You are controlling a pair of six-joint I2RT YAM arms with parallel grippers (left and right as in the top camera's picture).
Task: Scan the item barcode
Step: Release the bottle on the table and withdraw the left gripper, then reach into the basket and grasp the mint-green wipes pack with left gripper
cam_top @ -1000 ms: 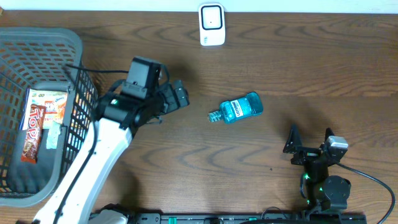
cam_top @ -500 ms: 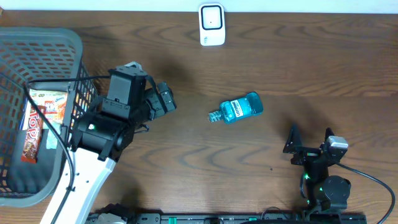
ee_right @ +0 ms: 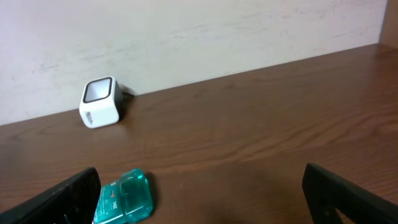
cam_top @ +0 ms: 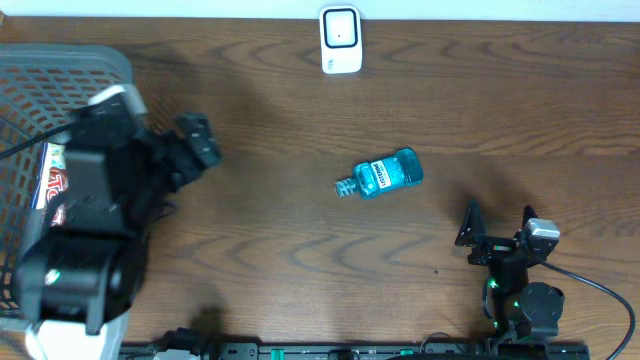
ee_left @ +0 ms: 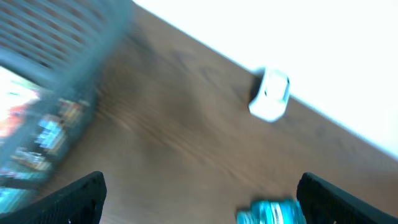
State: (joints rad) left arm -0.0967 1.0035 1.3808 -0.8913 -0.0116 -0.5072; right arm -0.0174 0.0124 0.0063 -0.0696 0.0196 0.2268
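Black left hand [cam_top: 200,150] and right hand [cam_top: 497,222] wide open, both empty

Even light; blurred left-wrist view

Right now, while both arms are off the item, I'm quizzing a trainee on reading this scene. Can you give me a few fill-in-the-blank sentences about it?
The blue bottle lies on its ___ on the table.
The scanner at the table's far edge is ___ in colour.
The left hand and right hand both stand ___, holding nothing.
The grey basket is nearest the ___ hand.
Missing words: side; white; open; left.
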